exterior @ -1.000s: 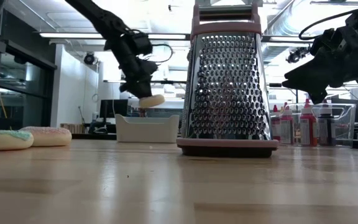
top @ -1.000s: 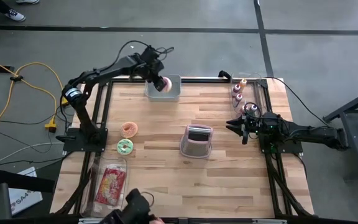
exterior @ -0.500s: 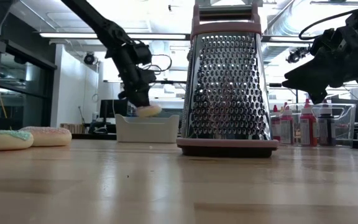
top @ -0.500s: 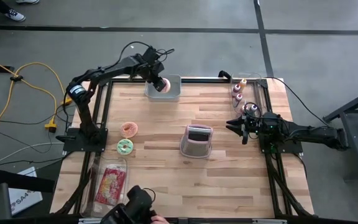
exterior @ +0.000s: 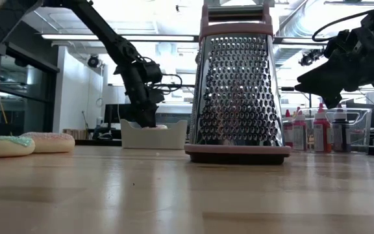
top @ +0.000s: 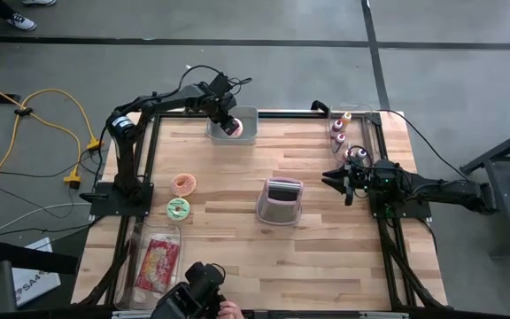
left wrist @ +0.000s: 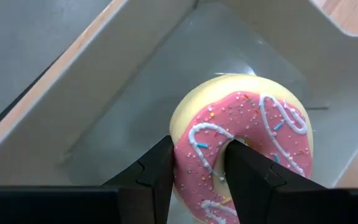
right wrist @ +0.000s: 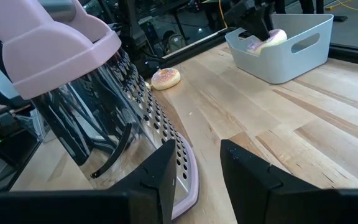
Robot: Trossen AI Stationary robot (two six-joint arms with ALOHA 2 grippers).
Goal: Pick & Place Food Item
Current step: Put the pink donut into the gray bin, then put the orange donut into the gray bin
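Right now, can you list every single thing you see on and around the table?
pink donut: one, pink icing, in the bin, gripped
bin: one, pale grey, table's far edge
orange donut: one, left side
green donut: one, beside the orange one
grater: one, pink and metal, table middle
packet: one, red, near left corner
bottles: several, far right corner
left end effector: dark, inside the bin
right end effector: dark, partly open, waiting on the right
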